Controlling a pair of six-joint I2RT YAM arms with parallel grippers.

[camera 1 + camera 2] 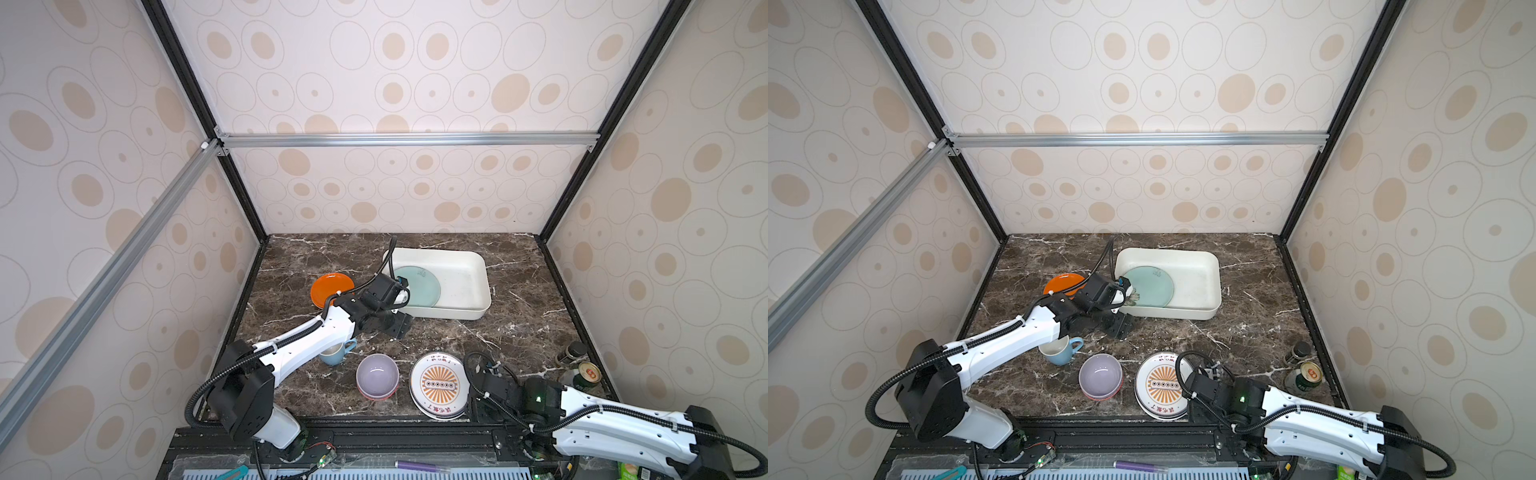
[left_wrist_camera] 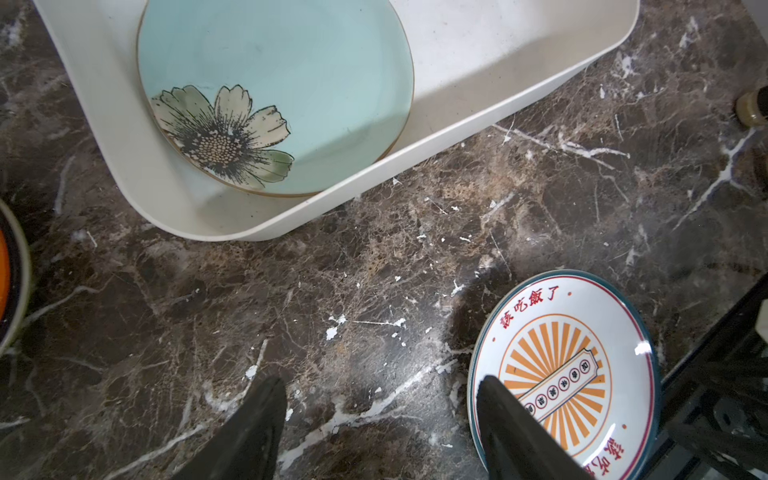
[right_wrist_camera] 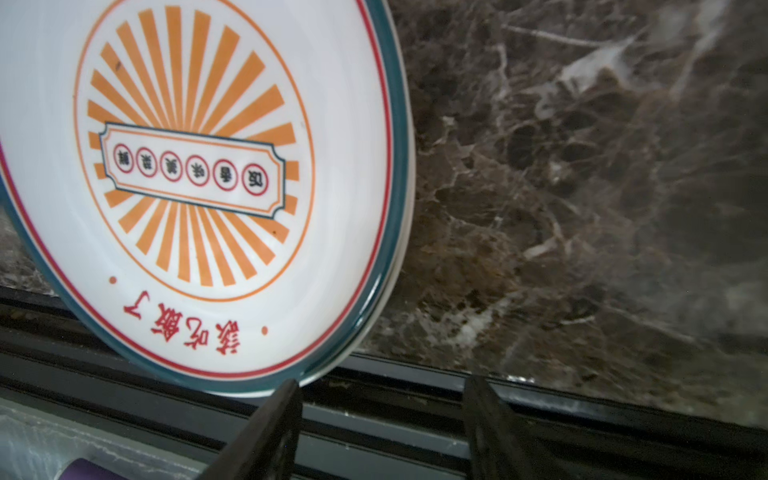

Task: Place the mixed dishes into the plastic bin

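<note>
The white plastic bin stands at the back and holds a mint flower plate. My left gripper hangs open and empty over bare marble just in front of the bin's near left corner. An orange plate, a blue mug and a lilac bowl rest on the table. A white sunburst plate lies at the front edge. My right gripper is open over the black front rail, one fingertip right beside that plate's rim.
A green drink can and a dark jar stand at the right wall. The lilac bowl sits in a red-edged bowl. A black rail runs along the table's front. Patterned walls enclose three sides.
</note>
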